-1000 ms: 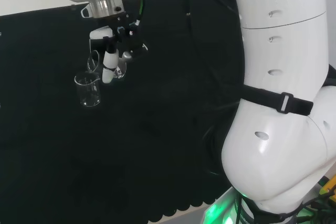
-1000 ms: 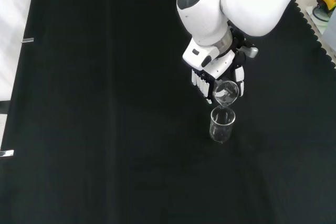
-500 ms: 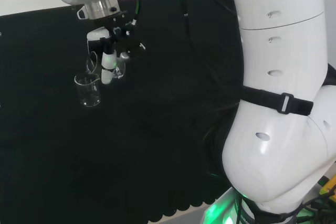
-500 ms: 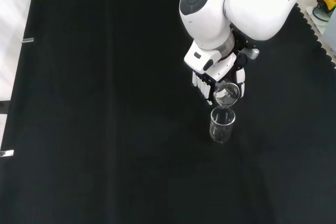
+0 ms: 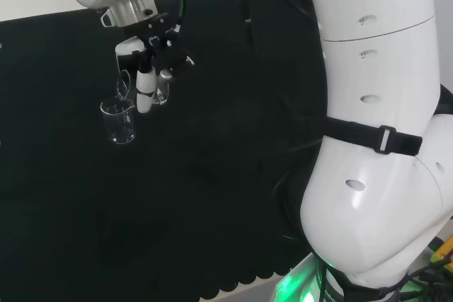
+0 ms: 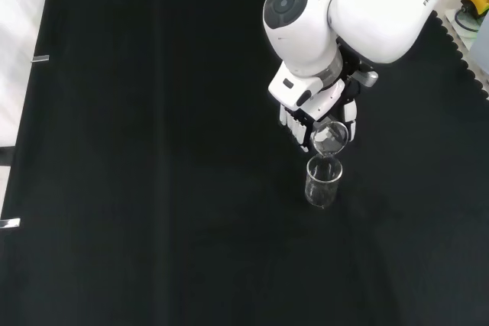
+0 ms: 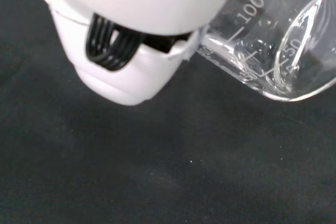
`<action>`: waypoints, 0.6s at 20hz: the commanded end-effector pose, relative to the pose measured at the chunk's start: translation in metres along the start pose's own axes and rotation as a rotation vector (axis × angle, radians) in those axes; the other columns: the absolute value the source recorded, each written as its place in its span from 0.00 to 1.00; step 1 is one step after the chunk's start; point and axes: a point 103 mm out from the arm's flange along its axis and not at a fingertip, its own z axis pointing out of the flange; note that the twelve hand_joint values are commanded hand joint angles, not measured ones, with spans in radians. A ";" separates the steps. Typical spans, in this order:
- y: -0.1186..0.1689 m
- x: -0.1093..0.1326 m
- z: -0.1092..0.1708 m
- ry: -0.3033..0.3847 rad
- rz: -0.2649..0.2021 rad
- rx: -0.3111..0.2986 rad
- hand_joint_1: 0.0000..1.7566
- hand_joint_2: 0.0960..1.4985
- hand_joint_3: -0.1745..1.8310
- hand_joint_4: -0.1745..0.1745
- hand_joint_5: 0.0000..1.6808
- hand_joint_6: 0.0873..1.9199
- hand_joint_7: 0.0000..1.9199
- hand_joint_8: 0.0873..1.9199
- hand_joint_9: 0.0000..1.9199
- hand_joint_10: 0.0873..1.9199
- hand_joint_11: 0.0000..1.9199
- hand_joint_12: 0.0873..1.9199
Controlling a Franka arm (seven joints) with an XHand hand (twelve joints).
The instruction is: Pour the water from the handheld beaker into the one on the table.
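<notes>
the hand (image 6: 319, 108) has its fingers curled round a small clear beaker (image 6: 329, 137) and holds it tipped well over, mouth turned down and outward. in the front view the tilted beaker's lip hangs directly above the open mouth of a second beaker (image 6: 323, 182) — that one stands upright on the black cloth (image 6: 153, 188), just below the hand. in the head view the hand (image 5: 145, 76) sits above and a little to the right of the standing beaker (image 5: 119, 121), with the held beaker (image 5: 126, 85) leaning toward its rim. in the wrist view the held beaker (image 7: 273, 40) lies almost on its side beside a white finger (image 7: 126, 72). whether any water is left in it cannot be told — nor whether a stream is falling.
</notes>
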 end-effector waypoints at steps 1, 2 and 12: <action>0.001 0.000 -0.002 -0.022 0.015 0.013 0.81 0.61 0.08 0.00 0.79 0.16 0.74 0.14 0.71 0.13 0.53 0.44; 0.001 0.000 -0.003 -0.026 0.018 0.013 0.81 0.61 0.08 0.00 0.79 0.16 0.74 0.14 0.71 0.13 0.53 0.44; 0.002 0.005 -0.007 -0.072 0.030 0.033 0.81 0.61 0.08 0.00 0.79 0.16 0.74 0.13 0.71 0.13 0.53 0.43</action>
